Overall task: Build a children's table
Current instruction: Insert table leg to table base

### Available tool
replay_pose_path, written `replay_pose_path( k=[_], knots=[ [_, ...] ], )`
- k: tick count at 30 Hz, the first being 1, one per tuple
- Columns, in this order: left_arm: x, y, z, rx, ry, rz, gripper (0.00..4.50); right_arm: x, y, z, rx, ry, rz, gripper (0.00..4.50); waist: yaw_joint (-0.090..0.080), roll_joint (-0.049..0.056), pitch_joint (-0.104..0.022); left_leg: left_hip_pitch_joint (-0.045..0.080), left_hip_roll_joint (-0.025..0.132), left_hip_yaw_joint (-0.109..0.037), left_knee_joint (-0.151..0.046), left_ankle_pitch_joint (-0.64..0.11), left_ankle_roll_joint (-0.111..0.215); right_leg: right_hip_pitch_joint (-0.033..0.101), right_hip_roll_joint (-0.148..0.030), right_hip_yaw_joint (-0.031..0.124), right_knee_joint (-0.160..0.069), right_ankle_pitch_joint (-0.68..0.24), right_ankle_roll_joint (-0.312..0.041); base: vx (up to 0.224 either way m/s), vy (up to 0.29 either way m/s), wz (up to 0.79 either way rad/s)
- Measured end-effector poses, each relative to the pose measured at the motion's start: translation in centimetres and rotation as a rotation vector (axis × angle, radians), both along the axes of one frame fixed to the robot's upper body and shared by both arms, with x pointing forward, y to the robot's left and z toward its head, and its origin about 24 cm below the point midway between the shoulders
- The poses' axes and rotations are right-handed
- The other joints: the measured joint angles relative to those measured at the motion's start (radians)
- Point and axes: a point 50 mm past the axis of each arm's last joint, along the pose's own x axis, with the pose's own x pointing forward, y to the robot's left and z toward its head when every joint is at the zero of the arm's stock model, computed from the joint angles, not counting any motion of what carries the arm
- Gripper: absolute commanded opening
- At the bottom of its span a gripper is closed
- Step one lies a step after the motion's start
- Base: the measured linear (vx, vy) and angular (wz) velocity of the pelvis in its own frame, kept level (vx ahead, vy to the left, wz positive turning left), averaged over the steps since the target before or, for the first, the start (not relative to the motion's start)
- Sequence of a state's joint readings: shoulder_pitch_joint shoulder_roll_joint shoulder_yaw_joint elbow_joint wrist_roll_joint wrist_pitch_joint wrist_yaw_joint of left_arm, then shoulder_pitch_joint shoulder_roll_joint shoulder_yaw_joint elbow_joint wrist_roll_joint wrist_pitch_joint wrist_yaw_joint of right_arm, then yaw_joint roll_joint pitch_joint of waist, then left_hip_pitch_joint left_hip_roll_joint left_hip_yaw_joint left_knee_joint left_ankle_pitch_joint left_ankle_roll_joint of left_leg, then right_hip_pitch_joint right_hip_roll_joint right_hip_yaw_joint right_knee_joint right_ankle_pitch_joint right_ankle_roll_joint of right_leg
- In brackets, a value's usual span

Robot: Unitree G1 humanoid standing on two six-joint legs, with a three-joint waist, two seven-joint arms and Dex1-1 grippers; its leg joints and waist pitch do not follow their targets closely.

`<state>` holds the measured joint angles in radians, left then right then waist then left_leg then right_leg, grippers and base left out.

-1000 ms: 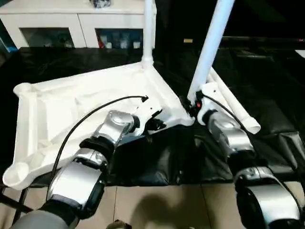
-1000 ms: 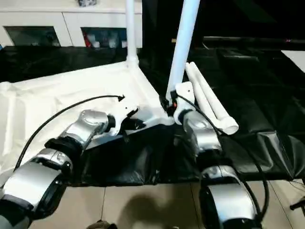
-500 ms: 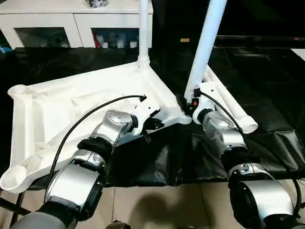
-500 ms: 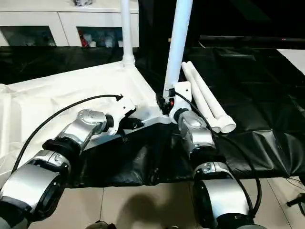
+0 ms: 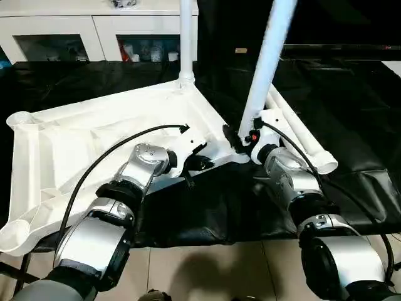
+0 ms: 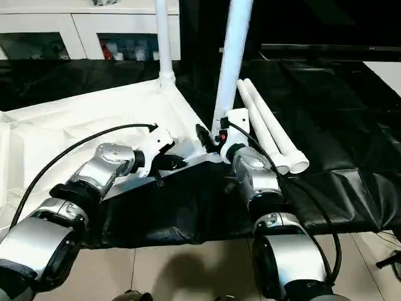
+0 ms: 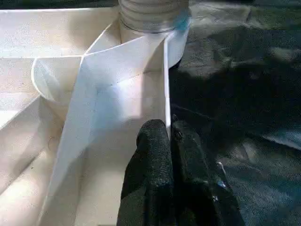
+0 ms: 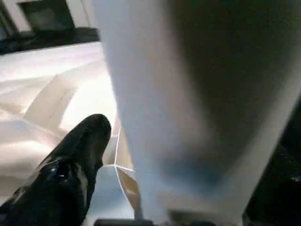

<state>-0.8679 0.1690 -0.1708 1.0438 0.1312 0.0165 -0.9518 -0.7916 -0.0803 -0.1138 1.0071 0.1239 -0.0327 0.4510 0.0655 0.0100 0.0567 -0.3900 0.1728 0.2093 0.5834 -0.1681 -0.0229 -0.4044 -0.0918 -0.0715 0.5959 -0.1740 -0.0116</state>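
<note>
The children's table top lies upside down on black sheeting, ribs up. One white leg stands upright in its far corner socket. A second leg rises, leaning slightly, from the near right corner socket. My left gripper is shut on the thin rim of the top's near edge; in the left wrist view its black fingers pinch that rim. My right gripper is at the base of the leaning leg, open, with one finger standing clear of the tube. Two loose legs lie to the right.
A white glass-door cabinet stands along the back. Black sheeting covers the work surface, with folds near its front edge. Tiled floor shows below my forearms.
My right gripper's fingers have spread away from the leaning leg, which stays standing in its socket. The left gripper keeps its grip on the rim. The camera has shifted a little.
</note>
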Motion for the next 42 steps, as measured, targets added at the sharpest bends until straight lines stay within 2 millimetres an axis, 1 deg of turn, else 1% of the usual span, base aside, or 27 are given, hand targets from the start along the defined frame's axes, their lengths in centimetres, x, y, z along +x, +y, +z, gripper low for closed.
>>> replay_pose_path(
  k=[2,5,9,12,15,19,20,23,24,26,28,29,30,35,40,42],
  knots=[
    [-0.1,0.2,0.1,-0.006,0.004,-0.021,0.00,-0.1,-0.2,-0.1,-0.014,-0.001,0.030,4.16,0.003,0.001,0.001,-0.001,0.000,0.000,0.000,0.000,0.000,0.000,0.000,0.000,0.000,0.000,0.000,0.000,0.000,0.00],
    [-0.1,0.4,0.3,-0.009,-0.001,-0.039,0.00,-0.2,-0.4,-0.3,-0.025,0.007,0.059,4.16,0.012,0.003,0.002,-0.001,0.000,0.000,0.001,0.000,0.000,-0.001,0.000,0.000,0.001,0.000,0.000,0.000,0.000,0.00],
    [-0.2,0.6,0.5,-0.016,0.004,-0.077,0.00,-0.7,-1.2,-0.7,-0.051,0.013,0.141,4.16,0.022,0.005,0.003,-0.002,0.000,0.000,0.001,0.000,0.000,-0.001,0.000,0.000,0.001,0.000,0.000,0.000,0.000,0.00],
    [-0.4,1.1,0.6,-0.016,0.013,-0.112,0.00,-1.3,-1.7,-1.2,-0.067,0.024,0.214,4.16,0.025,0.005,0.003,-0.003,0.001,0.000,0.001,0.000,0.000,-0.002,0.000,-0.001,0.001,0.000,0.000,0.000,0.000,0.00],
    [-0.4,1.4,0.7,-0.015,0.009,-0.136,0.00,-1.5,-2.0,-1.0,-0.080,0.017,0.262,4.16,0.028,0.006,0.004,-0.005,0.001,0.000,0.003,0.000,0.001,-0.003,0.000,-0.001,0.001,0.000,0.000,0.000,0.000,0.00],
    [-0.6,1.7,0.8,-0.016,0.025,-0.185,0.00,-2.2,-2.8,-1.0,-0.101,0.016,0.369,4.16,0.039,0.006,0.004,-0.006,0.001,0.000,0.004,0.000,0.001,-0.003,0.000,-0.001,0.002,0.000,0.000,0.000,0.000,0.00],
    [-0.7,1.8,0.8,-0.017,0.028,-0.193,0.00,-2.3,-2.9,-0.9,-0.104,0.019,0.393,3.92,0.040,0.006,0.004,-0.006,0.001,0.000,0.004,0.000,0.001,-0.004,0.000,-0.001,0.002,0.000,0.000,0.000,0.000,0.00],
    [-0.9,2.1,0.9,-0.012,0.038,-0.239,0.00,-2.9,-3.7,-0.7,-0.120,0.021,0.473,3.78,0.050,0.006,0.004,-0.006,0.001,0.000,0.004,0.000,0.001,-0.004,0.000,-0.001,0.002,0.000,0.000,0.000,0.000,0.00],
    [-1.0,2.2,0.9,-0.005,0.040,-0.263,0.00,-3.2,-3.9,-0.8,-0.130,0.028,0.519,3.65,0.053,0.006,0.004,-0.006,0.001,0.000,0.005,0.000,0.001,-0.003,0.000,-0.001,0.002,0.000,0.000,0.000,0.000,0.00],
    [-1.1,2.4,0.9,0.002,0.043,-0.287,0.00,-3.5,-4.2,-0.6,-0.146,0.034,0.574,3.36,0.054,0.005,0.004,-0.006,0.001,0.000,0.006,0.000,0.002,-0.003,0.000,-0.001,0.003,0.000,0.000,0.000,0.000,0.00],
    [-1.2,2.4,1.0,0.004,0.041,-0.301,0.00,-3.7,-4.3,-0.7,-0.148,0.038,0.591,3.30,0.054,0.005,0.004,-0.006,0.001,0.000,0.007,-0.001,0.002,-0.003,-0.001,-0.001,0.004,0.000,0.000,0.000,0.000,0.00],
    [-1.2,2.4,1.0,0.006,0.043,-0.308,0.00,-3.8,-4.4,-0.7,-0.149,0.041,0.598,3.19,0.053,0.005,0.004,-0.006,0.001,0.000,0.008,-0.001,0.002,-0.003,-0.001,-0.001,0.004,0.000,0.000,0.000,0.000,0.00],
    [-1.3,2.4,0.9,0.008,0.044,-0.313,0.00,-3.9,-4.5,-0.8,-0.148,0.043,0.602,2.98,0.052,0.005,0.004,-0.006,0.001,0.000,0.008,-0.001,0.002,-0.003,-0.001,-0.001,0.005,0.000,0.000,0.000,0.000,0.00],
    [-1.5,2.5,0.8,0.011,0.055,-0.358,0.00,-4.6,-4.8,-0.7,-0.158,0.052,0.668,2.80,0.053,0.005,0.004,-0.006,0.001,0.000,0.008,-0.001,0.002,-0.003,-0.001,-0.001,0.005,0.000,0.000,0.000,0.000,0.00],
    [-1.6,2.7,0.9,0.016,0.053,-0.373,0.00,-4.9,-4.6,-0.7,-0.152,0.055,0.684,2.78,0.053,0.005,0.004,-0.006,0.001,0.000,0.009,-0.001,0.002,-0.003,-0.001,-0.001,0.006,0.000,0.000,0.000,0.000,0.00],
    [-1.5,2.6,0.7,0.014,0.053,-0.348,0.00,-4.8,-4.2,-0.9,-0.144,0.059,0.661,2.77,0.053,0.005,0.004,-0.006,0.001,0.000,0.010,-0.001,0.002,-0.003,-0.001,-0.001,0.006,0.000,0.000,0.000,0.000,0.00]
  ],
)
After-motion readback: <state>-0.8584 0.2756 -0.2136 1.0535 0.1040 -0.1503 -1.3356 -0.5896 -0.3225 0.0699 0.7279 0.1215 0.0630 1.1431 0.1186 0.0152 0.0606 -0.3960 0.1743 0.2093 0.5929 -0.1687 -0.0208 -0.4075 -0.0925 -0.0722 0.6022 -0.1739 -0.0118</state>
